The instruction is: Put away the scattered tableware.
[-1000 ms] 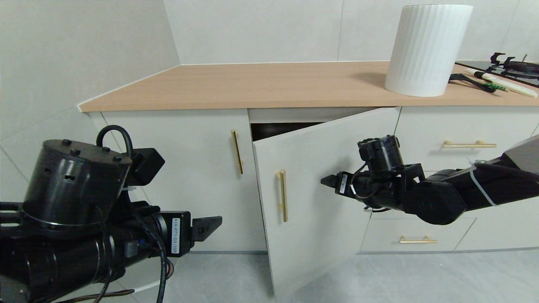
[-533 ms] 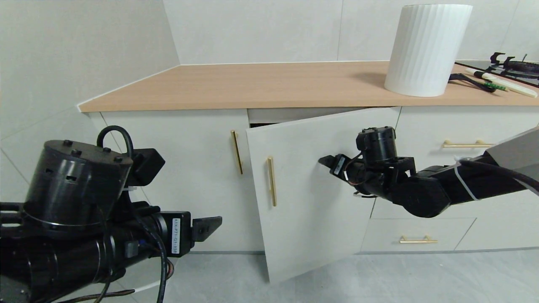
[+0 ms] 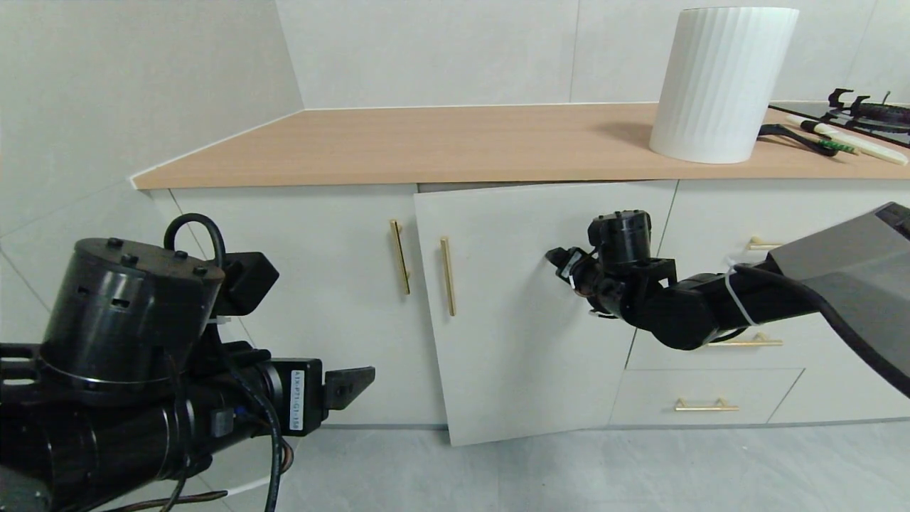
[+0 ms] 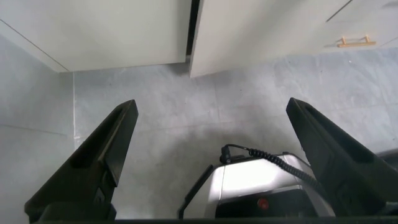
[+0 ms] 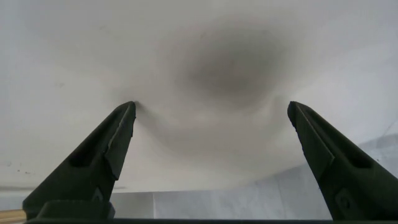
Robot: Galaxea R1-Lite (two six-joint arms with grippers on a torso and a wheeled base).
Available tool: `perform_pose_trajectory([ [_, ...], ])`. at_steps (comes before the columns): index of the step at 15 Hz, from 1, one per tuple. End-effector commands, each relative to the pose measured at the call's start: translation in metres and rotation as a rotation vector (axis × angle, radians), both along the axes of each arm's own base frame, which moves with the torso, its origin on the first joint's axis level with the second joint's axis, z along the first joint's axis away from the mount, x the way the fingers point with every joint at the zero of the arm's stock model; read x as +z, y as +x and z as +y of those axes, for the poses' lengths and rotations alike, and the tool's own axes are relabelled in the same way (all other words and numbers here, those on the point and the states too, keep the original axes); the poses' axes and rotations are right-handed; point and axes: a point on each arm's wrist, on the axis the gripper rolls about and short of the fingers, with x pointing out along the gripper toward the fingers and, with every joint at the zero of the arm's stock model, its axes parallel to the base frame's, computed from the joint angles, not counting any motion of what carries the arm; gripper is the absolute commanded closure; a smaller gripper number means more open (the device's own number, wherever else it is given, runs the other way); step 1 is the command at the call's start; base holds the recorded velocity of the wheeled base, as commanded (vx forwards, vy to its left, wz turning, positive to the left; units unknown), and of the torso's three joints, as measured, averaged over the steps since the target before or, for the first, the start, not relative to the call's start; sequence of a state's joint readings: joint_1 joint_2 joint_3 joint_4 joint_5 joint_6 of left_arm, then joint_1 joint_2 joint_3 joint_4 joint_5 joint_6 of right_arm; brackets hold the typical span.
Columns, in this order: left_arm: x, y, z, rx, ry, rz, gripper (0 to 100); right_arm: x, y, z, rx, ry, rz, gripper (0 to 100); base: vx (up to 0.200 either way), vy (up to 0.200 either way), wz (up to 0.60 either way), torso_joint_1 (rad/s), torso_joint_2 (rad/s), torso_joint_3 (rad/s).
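Note:
The white cabinet door (image 3: 526, 306) with a gold handle (image 3: 447, 276) stands almost flush with the counter front, a thin dark slit showing along its top edge. My right gripper (image 3: 558, 259) is open, and its fingertips press against the door face (image 5: 211, 56) about mid-width, near the top. My left gripper (image 3: 352, 384) is held low at the left, open and holding nothing, over the grey floor (image 4: 205, 118). Black and white utensils (image 3: 832, 139) lie on the wooden countertop (image 3: 426, 146) at the far right.
A tall white ribbed container (image 3: 721, 82) stands on the counter at the right, beside a stove (image 3: 871, 110). Drawers with gold handles (image 3: 705, 406) sit right of the door. Another closed door with a handle (image 3: 400, 256) is to its left. A wall closes the left side.
The right gripper has pushed the cabinet door from clearly ajar to nearly flush, moving forward and up with it. The dark opening has shrunk to a slit. The left arm has stayed put.

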State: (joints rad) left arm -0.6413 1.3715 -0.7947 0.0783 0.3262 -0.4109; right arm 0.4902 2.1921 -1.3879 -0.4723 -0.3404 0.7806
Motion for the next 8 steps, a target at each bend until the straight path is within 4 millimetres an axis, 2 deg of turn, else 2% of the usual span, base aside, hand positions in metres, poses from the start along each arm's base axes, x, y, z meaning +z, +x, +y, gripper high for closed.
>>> perform_pose_trajectory([
  [1,0.0,0.0,0.0,0.001,0.001,0.001,0,-0.004,0.005,-0.002,-0.009,-0.001,0.005,0,0.0,0.0,0.0,0.0,0.0,0.0],
  [8,-0.001,0.0,0.0,0.001,0.002,0.002,0,-0.014,0.024,-0.008,-0.106,-0.011,-0.012,0,0.0,0.0,0.0,0.0,0.0,0.0],
])
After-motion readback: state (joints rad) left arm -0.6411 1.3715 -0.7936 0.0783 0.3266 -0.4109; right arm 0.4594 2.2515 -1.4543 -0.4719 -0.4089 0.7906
